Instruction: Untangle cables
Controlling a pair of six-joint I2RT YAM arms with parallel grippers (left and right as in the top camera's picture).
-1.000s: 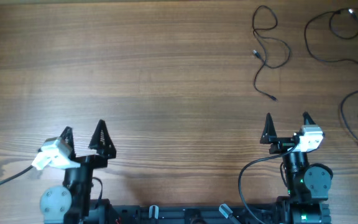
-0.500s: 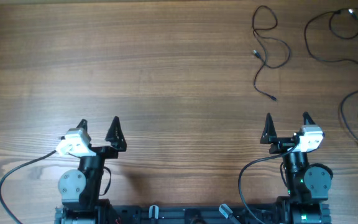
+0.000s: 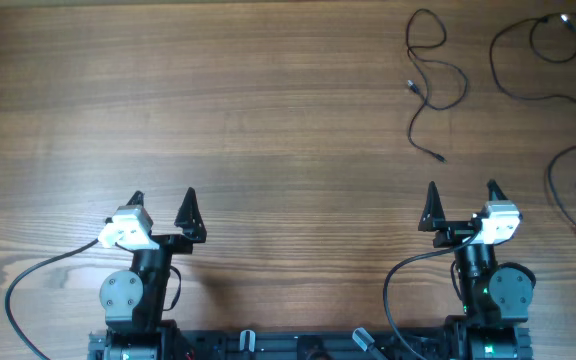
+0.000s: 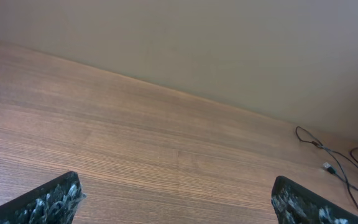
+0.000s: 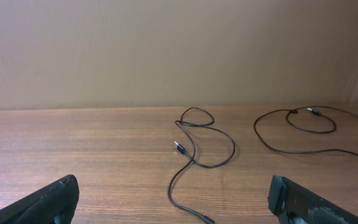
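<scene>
We see three cables, all thin and dark, all on the far right of the counter [image 3: 218, 100]. The first cable [image 3: 465, 88] has a small loop at its far end, then snakes toward the robot and finishes in a tiny plug. The second cable [image 3: 494, 60] lies just right of it, apart from it, with a round loop near the far edge and a tail running off the right side. The third cable [image 3: 552, 185] curves along the right edge, nearer the robot, and is partly cut off by the frame. No cable crosses another as far as we can tell. None is held.

The right jaws are released wide and empty, tips pointing away from the robot, near the first cable's plug end but not touching it. The right arm [image 3: 488, 280] sits at the near edge. The left jaws are also released wide and empty, well apart from all the cables, over bare wood. The left arm [image 3: 133, 290] sits at the near edge too.

A thicker black lead [image 3: 13, 290] loops off the left arm, another [image 3: 393, 275] off the right. In both wrist views a plain beige wall [image 4: 229, 50] stands behind the counter.
</scene>
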